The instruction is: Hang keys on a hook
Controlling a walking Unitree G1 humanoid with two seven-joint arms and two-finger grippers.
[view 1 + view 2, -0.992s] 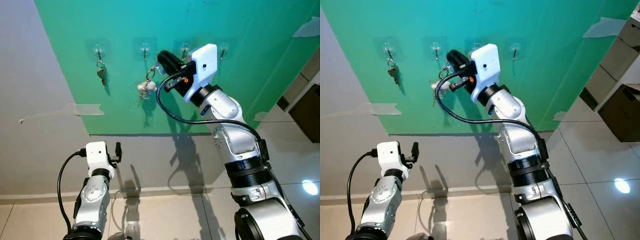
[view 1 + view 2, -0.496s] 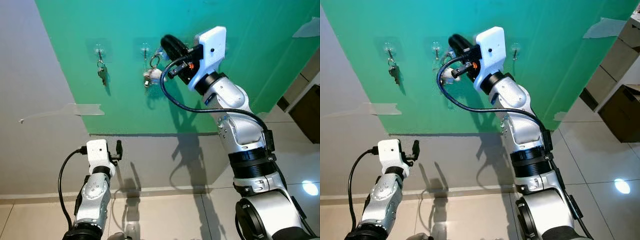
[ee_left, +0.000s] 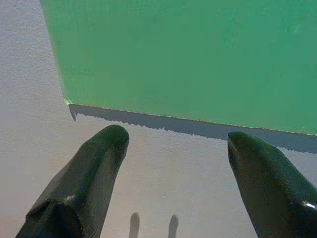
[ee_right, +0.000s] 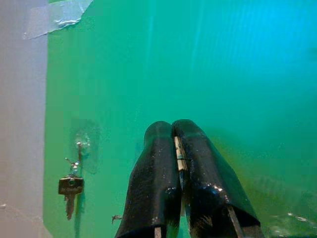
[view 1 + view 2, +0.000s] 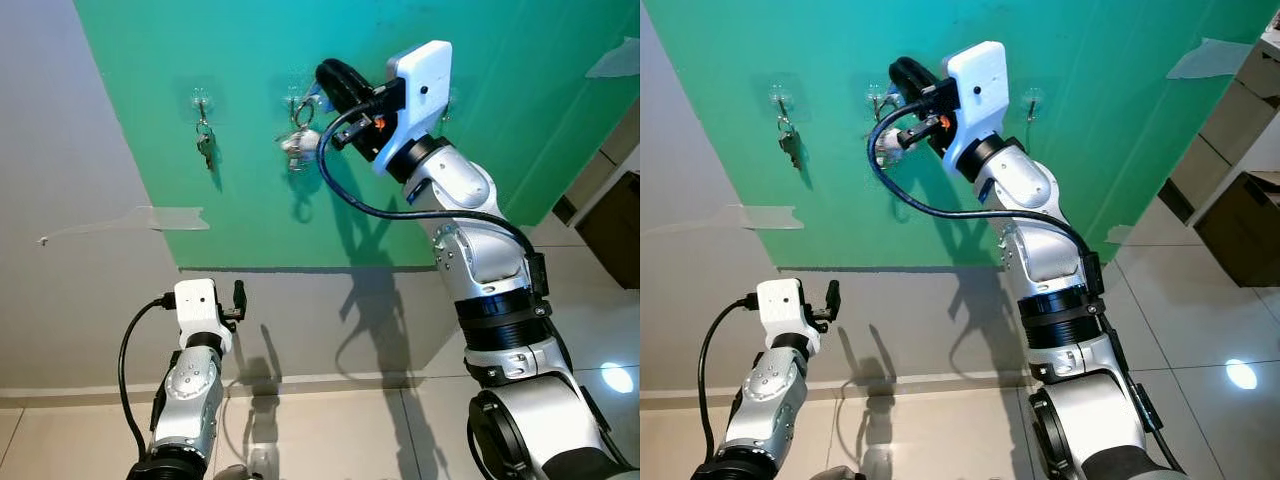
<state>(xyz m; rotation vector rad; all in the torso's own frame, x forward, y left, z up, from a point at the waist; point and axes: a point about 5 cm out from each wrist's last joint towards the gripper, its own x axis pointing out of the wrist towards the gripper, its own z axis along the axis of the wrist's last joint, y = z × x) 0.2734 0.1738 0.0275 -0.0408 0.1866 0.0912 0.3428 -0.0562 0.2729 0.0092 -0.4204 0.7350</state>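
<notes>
A green board (image 5: 480,150) on the wall carries a row of clear stick-on hooks. My right gripper (image 5: 322,82) is raised against the second hook (image 5: 293,98), shut on the ring of a key bunch (image 5: 296,140) that dangles just below that hook. In the right wrist view the two black fingers (image 4: 198,163) press together on a thin metal piece. The leftmost hook (image 5: 200,100) holds another key (image 5: 205,148), which hangs on the board in the right wrist view too (image 4: 69,187). My left gripper (image 5: 236,298) hangs low by the grey wall, open and holding nothing.
Two more hooks (image 5: 1032,100) lie to the right on the board. Tape strips (image 5: 170,218) hold the board's edges to the grey wall. A dark cabinet (image 5: 612,225) stands at the right over a tiled floor (image 5: 330,435).
My right gripper has risen and moved left with the key bunch, just a little way, close by the second hook. The left arm has stayed put.
</notes>
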